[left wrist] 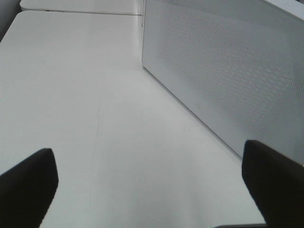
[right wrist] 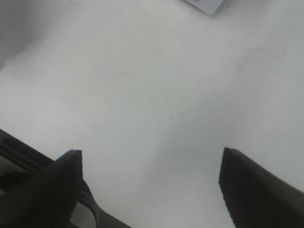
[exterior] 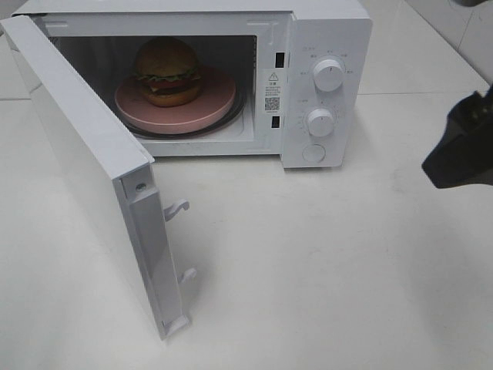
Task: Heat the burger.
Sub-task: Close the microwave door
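The burger (exterior: 167,71), with its brown bun, green lettuce and dark patty, sits on a round pink plate (exterior: 208,108) inside the white microwave (exterior: 327,31). The microwave's door (exterior: 77,169) is swung wide open to the left. My right gripper (right wrist: 149,159) hangs open and empty over the bare table, and shows as a black shape (exterior: 462,146) at the right edge, apart from the microwave. My left gripper (left wrist: 149,166) is open and empty, high over the table, beside a white perforated panel (left wrist: 228,71) of the microwave. It is outside the exterior high view.
Two round knobs (exterior: 329,75) (exterior: 319,122) and a round button (exterior: 313,153) sit on the microwave's right-hand panel. Two white latch hooks (exterior: 179,208) stick out of the door's free edge. The white table (exterior: 323,270) stretches in front of the microwave.
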